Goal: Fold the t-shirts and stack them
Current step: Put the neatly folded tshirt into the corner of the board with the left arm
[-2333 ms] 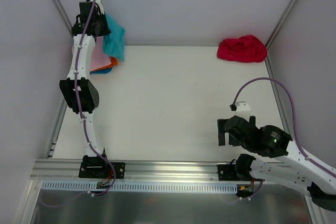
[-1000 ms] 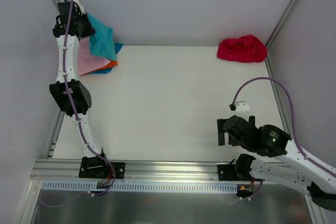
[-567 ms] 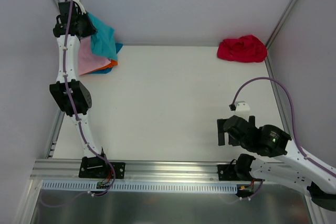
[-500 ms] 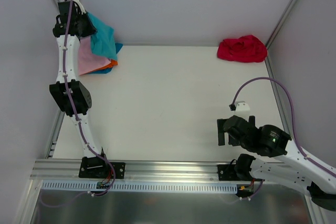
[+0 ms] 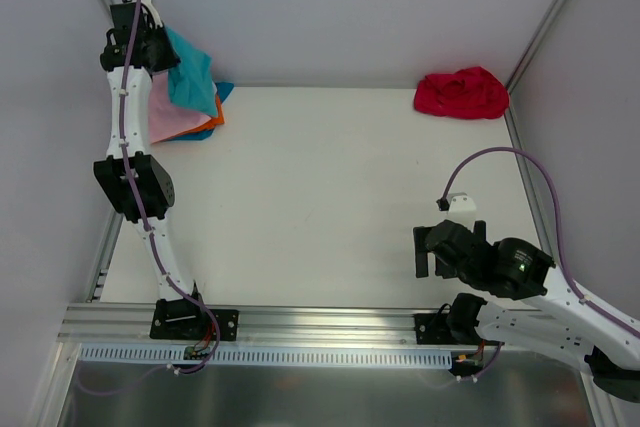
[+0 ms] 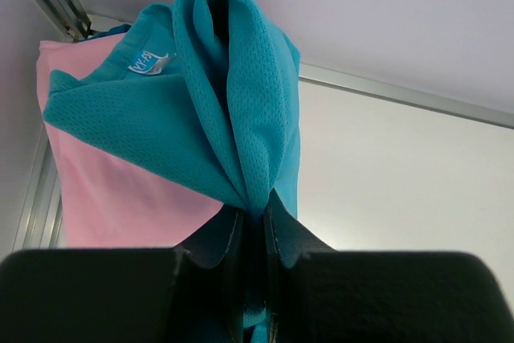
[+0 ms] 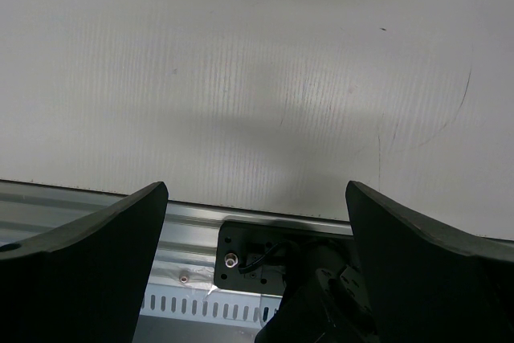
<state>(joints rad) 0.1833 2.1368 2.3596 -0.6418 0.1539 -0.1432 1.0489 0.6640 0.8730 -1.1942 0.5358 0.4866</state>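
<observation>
Dangling teal mesh t-shirt (image 6: pixel 233 110), bunched, pinched by left end effector (image 6: pixel 254 234).

The only printed item is a small white neck tag (image 6: pixel 151 62) sewn inside the collar of the teal shirt (image 6: pixel 241 94), seen in the left wrist view. It carries one short line of white characters on blue, tilted upward to the right, but they are too small and blurred to read with any certainty. The tag sits at the upper left of the shirt, close to the pink shirt (image 6: pixel 120 198) behind it. In the top view the tag cannot be made out. No other text, number or brand is readable.
</observation>
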